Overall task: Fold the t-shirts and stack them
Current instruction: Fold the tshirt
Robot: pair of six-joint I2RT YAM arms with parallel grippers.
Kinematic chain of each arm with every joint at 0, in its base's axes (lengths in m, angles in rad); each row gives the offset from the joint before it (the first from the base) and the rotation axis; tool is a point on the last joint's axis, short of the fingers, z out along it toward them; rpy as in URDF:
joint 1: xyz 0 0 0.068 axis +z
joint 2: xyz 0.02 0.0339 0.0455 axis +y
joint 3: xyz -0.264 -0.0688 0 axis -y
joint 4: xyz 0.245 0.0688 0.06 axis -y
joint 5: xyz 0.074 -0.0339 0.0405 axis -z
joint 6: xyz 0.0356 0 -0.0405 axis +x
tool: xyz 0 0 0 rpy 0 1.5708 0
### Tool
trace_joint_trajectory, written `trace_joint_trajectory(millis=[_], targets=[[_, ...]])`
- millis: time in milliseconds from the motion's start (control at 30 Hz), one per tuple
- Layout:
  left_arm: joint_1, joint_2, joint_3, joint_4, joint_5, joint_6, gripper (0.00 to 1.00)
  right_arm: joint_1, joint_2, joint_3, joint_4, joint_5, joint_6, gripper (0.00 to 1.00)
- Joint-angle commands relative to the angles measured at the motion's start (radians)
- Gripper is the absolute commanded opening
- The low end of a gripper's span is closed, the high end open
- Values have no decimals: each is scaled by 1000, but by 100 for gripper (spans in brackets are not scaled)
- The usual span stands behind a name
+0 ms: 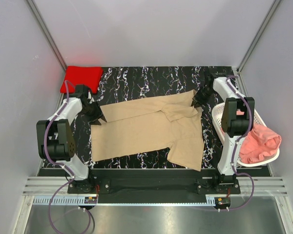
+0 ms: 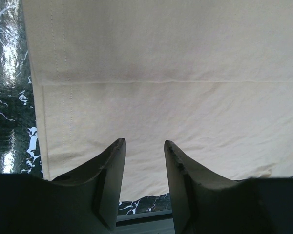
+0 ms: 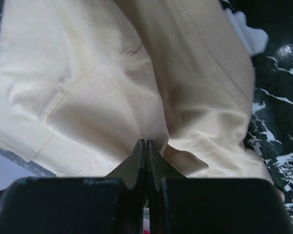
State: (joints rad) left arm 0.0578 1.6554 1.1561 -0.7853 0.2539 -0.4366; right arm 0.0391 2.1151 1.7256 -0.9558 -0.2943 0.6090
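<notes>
A tan t-shirt (image 1: 146, 129) lies partly folded over on the black marbled table (image 1: 136, 80), one sleeve pointing towards the near edge. My left gripper (image 1: 98, 118) hovers over the shirt's left hem, jaws open with cloth below them (image 2: 144, 142). In the left wrist view the tan t-shirt (image 2: 176, 73) fills most of the frame. My right gripper (image 1: 195, 101) sits at the shirt's far right corner. In the right wrist view its jaws (image 3: 146, 142) are pressed together on a pinch of the tan t-shirt (image 3: 102, 87), which bunches up at the tips. A folded red t-shirt (image 1: 81, 78) rests at the back left. A salmon-pink t-shirt (image 1: 260, 142) is crumpled in the basket.
A white lattice basket (image 1: 217, 117) stands at the right edge of the table, beside the right arm. Grey walls close in the back and both sides. A metal rail runs along the near edge with both arm bases on it.
</notes>
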Motion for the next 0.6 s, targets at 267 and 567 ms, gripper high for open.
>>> trace_joint_trajectory(millis=[267,567], targets=[[-4,-42,8,18,28,15,43,-2,-26,-58,80,149,-54,41],[-6,-8,40,24,25,3,43,-5,31,150,163,231,-195,60]])
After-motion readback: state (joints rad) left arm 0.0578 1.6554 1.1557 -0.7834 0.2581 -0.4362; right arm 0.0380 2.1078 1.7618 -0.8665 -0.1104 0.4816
